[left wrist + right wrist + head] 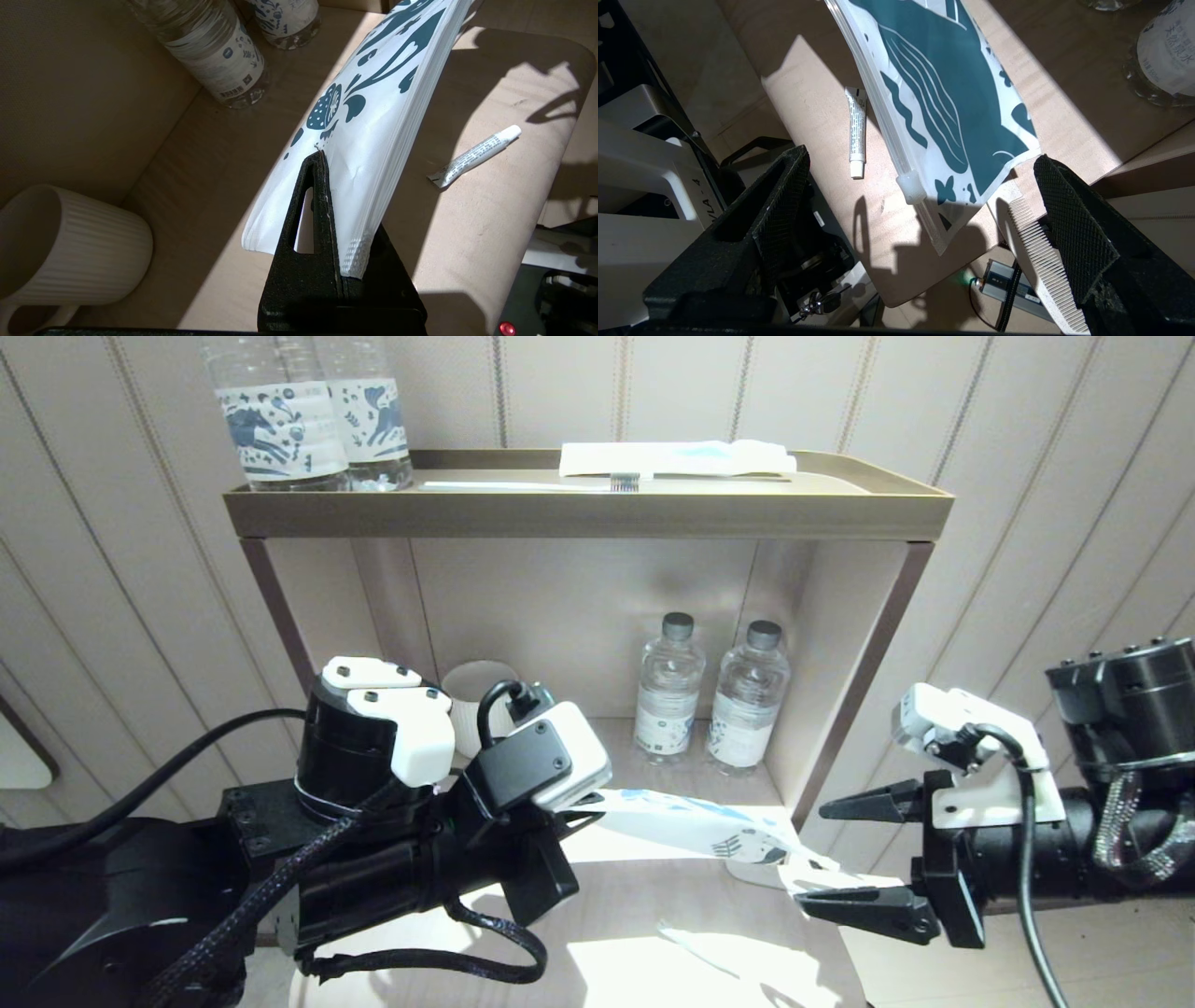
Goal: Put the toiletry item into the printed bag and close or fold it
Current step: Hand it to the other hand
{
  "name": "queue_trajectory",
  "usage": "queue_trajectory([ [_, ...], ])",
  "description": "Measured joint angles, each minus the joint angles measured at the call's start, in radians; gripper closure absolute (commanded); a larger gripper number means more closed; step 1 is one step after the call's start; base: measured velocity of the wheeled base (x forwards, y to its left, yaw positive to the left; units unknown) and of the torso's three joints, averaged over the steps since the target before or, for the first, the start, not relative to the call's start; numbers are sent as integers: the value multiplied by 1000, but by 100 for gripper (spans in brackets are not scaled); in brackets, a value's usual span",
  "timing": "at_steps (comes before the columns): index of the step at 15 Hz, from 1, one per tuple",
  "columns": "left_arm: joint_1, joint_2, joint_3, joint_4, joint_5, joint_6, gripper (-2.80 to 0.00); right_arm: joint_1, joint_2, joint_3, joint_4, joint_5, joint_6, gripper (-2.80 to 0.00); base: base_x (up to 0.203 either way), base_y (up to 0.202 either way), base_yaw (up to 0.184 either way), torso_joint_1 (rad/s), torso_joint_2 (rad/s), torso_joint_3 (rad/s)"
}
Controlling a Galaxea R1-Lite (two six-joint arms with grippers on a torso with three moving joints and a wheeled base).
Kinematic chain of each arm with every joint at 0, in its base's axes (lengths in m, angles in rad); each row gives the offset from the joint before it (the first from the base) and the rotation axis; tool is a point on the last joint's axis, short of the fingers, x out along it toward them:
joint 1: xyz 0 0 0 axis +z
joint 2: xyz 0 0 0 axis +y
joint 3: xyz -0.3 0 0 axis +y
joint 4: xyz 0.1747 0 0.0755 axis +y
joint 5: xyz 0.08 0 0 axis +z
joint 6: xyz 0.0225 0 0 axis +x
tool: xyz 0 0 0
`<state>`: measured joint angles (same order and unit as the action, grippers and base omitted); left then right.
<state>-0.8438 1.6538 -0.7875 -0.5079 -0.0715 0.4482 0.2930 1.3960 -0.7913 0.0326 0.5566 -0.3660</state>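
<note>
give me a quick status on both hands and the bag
Left hand shut on printed bag, held above shelf. Right hand open at bag's far end. Toothpaste tube outside the bag.

A wooden shelf unit (579, 513) carries everything. On its top tray stand two printed water bottles (308, 415) at the left, and to their right lie a white packet with a light-blue stripe (677, 457) and a thin white stick (523, 484) just in front of it. The lower shelf (653, 896) holds a ribbed white mug (70, 247) at the back left and two small water bottles (709, 695) at the back right — side by side. Nearer the front edge lies a small white tube (474, 155), and at the right edge a white comb (1038, 261) — partly overhanging.
</note>
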Motion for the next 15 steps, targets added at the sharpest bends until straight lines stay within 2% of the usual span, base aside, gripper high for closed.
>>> queue_trajectory([
  [11, 1, 9, -13, 10, -6, -6, 0, 1, 88, 21, -80, 1, -5, -280, 0, 0, 0, 0, 0, 0],
  [13, 3, 17, -25, 24, -10, -30, 0, 0, 96, 33, -119, 1, 0, -280, 0, 0, 0, 0, 0, 0],
  [15, 7, 35, -36, 29, -13, -82, 0, -3, 103, 50, -169, 3, 3, -280, 0, 0, 0, 0, 0, 0],
])
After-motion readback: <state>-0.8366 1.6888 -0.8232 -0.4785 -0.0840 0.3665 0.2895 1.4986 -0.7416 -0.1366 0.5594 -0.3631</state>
